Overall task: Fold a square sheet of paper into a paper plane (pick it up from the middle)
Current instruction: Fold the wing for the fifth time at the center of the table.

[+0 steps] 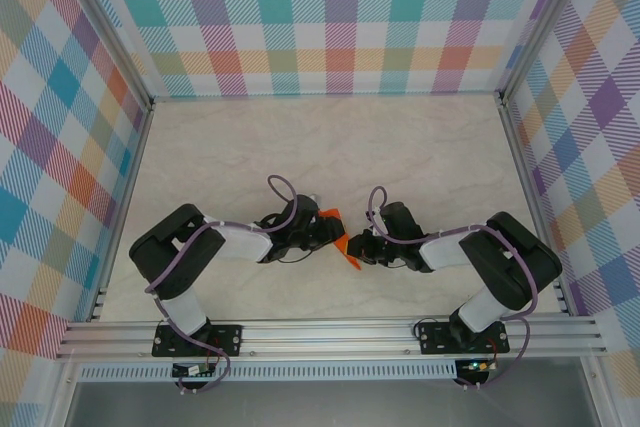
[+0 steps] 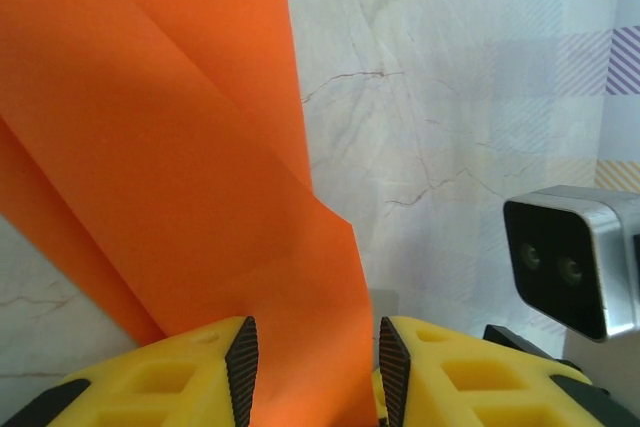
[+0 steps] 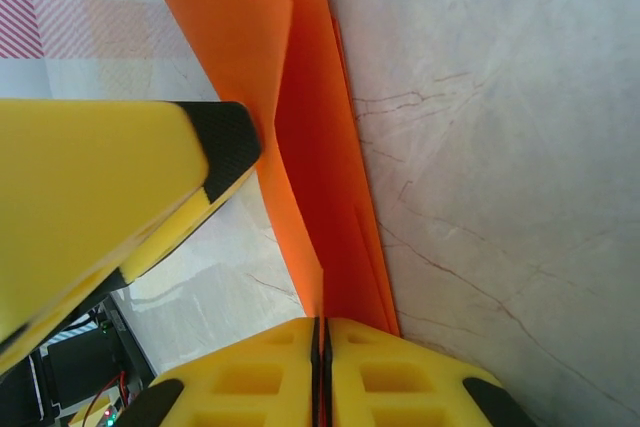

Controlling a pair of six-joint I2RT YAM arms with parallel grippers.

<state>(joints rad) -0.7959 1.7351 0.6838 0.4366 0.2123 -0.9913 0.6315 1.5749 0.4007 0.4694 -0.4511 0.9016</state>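
Orange square sheet of paper point(image 1: 338, 230), part-folded into a long strip, lies between the two arms on the near middle of the counter point(image 1: 300, 147). Right fingers point(image 3: 250, 372) pressed flat together on one end of its crease; strip runs straight away from them. Left fingers point(image 2: 243, 357) stand apart, straddling a loose fold, pads not visibly pinching. Judgement: right arm pinches its edge; next crease follows that long axis.

There is one paper point(image 2: 180, 197). There are two arms, the left arm point(image 1: 190, 247) and the right arm point(image 1: 500, 257), and two end effectors, the left end effector point(image 2: 313, 352) and the right end effector point(image 3: 320, 332). There is one table point(image 1: 300, 147), with three plaid walls point(image 1: 330, 17) around it.
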